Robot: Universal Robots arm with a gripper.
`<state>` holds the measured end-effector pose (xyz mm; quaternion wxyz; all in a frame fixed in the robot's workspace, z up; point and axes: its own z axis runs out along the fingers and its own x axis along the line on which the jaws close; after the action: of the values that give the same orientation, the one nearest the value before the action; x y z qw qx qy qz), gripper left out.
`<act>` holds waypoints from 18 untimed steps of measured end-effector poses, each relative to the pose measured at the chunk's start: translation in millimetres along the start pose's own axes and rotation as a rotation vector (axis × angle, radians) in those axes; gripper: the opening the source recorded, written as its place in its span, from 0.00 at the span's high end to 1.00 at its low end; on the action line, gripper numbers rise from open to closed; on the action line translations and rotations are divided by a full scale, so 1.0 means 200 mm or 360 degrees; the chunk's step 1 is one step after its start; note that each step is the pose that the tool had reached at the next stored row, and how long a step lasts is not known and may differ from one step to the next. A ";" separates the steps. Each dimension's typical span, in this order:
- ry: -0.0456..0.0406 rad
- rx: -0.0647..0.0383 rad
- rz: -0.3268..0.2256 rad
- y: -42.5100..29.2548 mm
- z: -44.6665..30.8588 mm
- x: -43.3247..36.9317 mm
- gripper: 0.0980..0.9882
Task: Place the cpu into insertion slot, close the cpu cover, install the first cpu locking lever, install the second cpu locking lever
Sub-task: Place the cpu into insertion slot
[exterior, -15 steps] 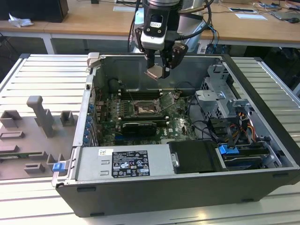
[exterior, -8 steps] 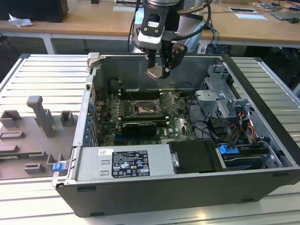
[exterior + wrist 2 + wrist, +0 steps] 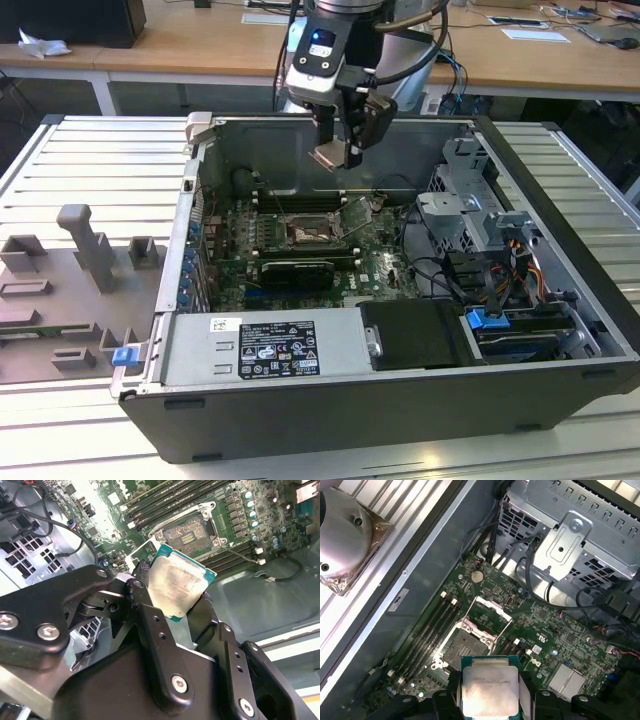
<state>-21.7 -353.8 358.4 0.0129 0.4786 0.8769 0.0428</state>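
My gripper (image 3: 338,150) hangs above the open computer case, shut on the cpu (image 3: 330,157), a flat square chip with a dull silver top. In both wrist views the cpu (image 3: 180,587) (image 3: 490,685) sits pinched by its edges between the black fingers (image 3: 147,615). Below it on the green motherboard lies the insertion slot (image 3: 305,232) (image 3: 192,532) (image 3: 462,650), dark, silver-framed and uncovered. The cpu cover (image 3: 357,212) (image 3: 487,615) stands swung up on its hinge beside the slot. The chip is well clear of the slot.
The case walls (image 3: 330,125) enclose the board. A metal drive cage (image 3: 470,210) with cable bundles (image 3: 450,275) stands at the exterior view's right. A labelled power supply (image 3: 265,350) lies in front. Long memory slots (image 3: 432,625) flank the socket. Grey fixtures (image 3: 90,250) stand on the ribbed table.
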 end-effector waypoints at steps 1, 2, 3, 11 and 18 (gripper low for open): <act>-0.0001 0.0000 0.0008 0.000 0.000 0.000 0.50; -0.0002 0.0000 0.0020 0.000 0.000 0.000 0.50; -0.0002 0.0000 0.0028 0.000 0.001 0.000 0.50; -0.0009 -0.0002 0.0103 0.000 0.003 0.000 0.50; -0.0014 -0.0003 0.0160 0.000 0.006 0.000 0.50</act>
<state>-21.7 -353.8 357.3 0.0150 0.5222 0.8516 0.0421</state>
